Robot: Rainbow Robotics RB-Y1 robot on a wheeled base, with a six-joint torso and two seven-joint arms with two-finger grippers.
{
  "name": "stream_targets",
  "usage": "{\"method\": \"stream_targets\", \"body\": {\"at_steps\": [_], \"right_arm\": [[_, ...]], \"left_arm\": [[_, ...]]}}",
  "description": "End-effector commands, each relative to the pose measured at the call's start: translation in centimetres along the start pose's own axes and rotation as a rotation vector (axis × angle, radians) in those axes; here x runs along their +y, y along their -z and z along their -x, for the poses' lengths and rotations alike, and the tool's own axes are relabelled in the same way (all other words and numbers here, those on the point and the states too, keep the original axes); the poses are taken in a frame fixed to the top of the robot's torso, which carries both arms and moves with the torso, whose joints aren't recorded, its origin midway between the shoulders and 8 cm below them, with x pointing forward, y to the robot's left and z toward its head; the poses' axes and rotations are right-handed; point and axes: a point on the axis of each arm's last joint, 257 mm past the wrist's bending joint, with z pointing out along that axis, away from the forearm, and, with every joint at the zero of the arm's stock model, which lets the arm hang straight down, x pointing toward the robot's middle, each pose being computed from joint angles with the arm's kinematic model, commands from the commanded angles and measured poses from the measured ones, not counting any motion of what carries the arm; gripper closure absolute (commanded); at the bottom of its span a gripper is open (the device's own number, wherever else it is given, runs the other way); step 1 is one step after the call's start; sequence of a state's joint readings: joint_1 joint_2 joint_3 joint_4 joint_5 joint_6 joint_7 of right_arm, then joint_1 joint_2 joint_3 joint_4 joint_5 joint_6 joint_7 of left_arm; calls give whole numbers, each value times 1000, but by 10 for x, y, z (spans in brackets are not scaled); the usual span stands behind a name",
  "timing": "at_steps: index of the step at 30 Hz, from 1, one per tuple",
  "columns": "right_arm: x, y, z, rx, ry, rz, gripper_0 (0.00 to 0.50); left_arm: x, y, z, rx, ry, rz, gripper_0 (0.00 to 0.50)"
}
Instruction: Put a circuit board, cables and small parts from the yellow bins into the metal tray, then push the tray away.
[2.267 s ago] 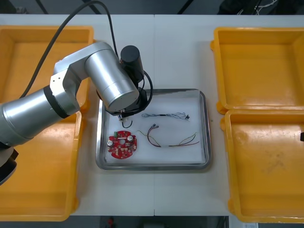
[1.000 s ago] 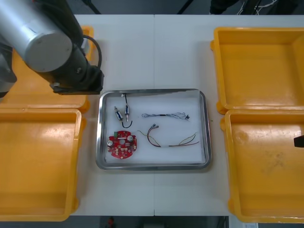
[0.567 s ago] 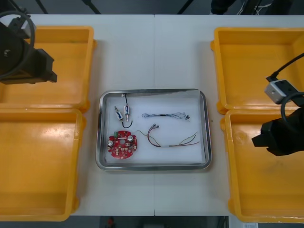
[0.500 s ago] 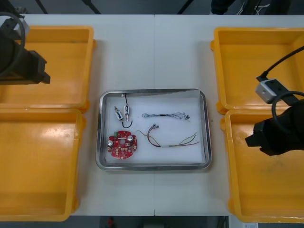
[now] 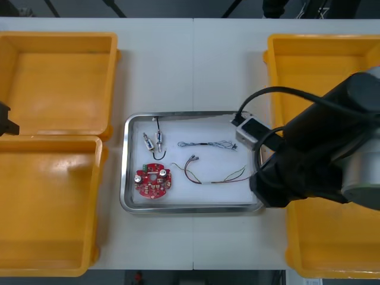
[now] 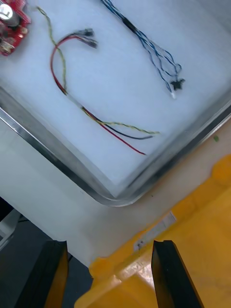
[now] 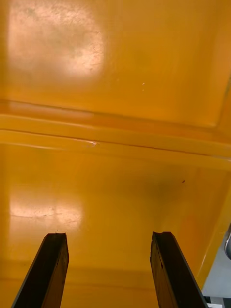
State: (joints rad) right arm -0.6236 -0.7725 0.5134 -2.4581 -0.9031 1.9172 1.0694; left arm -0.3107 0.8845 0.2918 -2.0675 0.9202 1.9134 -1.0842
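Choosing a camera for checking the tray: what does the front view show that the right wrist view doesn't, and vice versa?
Front view adds: the small metal parts in the shiny metal tray's far left corner, the left-side yellow plastic bins, and the left arm over them. Right wrist view adds: the right claw, open, above the near right yellow bin's corner. Both: the tray, the twisted blue and white cable, the red and yellow cable, and the round red circuit board, just an edge in the wrist view.

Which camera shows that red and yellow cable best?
The right wrist view: the red and yellow cable lies close, each wire plain. The front view has it small in the tray; the left wrist view faces a yellow bin.
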Motion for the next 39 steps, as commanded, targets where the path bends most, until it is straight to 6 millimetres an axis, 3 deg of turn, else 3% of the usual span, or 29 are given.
{"method": "stream_targets", "body": {"at_steps": [1, 8, 12, 20, 39], "right_arm": [[41, -6, 37, -58, 273, -5, 0], [56, -31, 52, -32, 480, -74, 0], [79, -58, 63, -9, 606, -65, 0], [110, -86, 79, -9, 724, -42, 0], [134, -135, 59, 77, 834, -39, 0]], "left_arm": [[33, 8, -15, 15, -139, 60, 0], [45, 1, -35, 60, -167, 67, 0], [46, 3, -41, 58, -181, 71, 0], [41, 8, -48, 51, -210, 63, 0], [39, 7, -47, 34, -176, 42, 0]]}}
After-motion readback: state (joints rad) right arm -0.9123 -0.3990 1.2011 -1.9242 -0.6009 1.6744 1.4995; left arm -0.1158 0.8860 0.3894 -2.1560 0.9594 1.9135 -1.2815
